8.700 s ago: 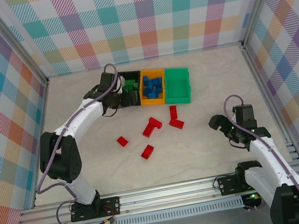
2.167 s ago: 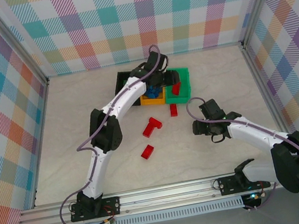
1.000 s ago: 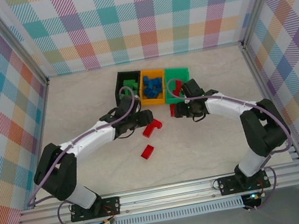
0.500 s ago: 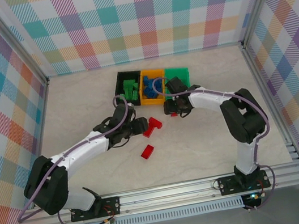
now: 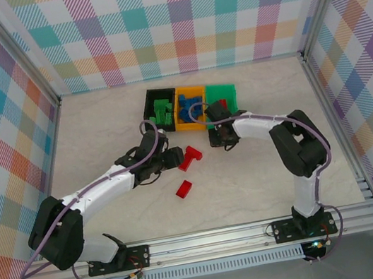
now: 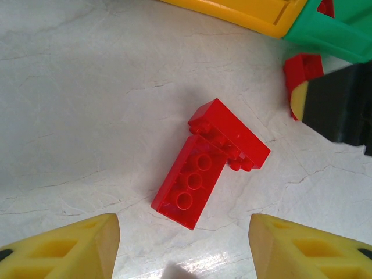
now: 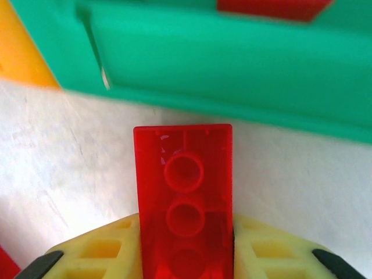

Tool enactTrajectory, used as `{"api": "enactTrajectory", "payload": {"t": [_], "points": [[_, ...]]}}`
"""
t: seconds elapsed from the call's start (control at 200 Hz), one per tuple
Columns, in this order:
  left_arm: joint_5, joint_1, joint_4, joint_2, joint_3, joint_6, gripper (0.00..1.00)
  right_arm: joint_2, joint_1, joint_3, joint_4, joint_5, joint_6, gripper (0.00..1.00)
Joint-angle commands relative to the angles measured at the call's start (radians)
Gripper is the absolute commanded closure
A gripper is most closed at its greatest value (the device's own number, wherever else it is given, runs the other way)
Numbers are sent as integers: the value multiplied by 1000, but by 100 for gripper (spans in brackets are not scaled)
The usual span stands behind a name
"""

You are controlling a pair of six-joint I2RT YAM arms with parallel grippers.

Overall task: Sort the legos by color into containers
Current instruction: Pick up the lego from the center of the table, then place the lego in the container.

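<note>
Red brick (image 7: 185,197) sits pinched between the right claw (image 7: 186,256) pads, with the green bin (image 7: 232,64) wall just ahead of it. Left claw (image 6: 183,247) gapes wide, holding nothing, over 2 joined red bricks (image 6: 212,160) lying flat on the table (image 6: 87,104) below it.

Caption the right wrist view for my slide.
Right gripper clamped on a red brick just in front of the green bin, with another red piece inside it.

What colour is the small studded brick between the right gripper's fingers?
Red. The small studded plastic brick in the right gripper shows clearest in the right wrist view.
</note>
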Motion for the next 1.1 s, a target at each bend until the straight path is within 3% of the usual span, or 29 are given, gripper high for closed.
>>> {"api": "enactTrajectory", "payload": {"t": [0.0,0.265,0.455,0.705,1.095], "points": [[-13,-12,-14,-25,-3,-7,40,-109,10,-59,-9,-7,2,67],[23,-12,17,12,2,-22,39,-337,12,-188,-43,33,-8,65],[60,-15,23,64,34,-20,39,-379,-7,-168,-57,44,-30,63],[85,-35,-12,113,83,-12,39,-272,-64,-13,-58,12,-72,62],[142,-69,-30,125,84,26,38,48,-169,352,-123,-66,-146,59]]}}
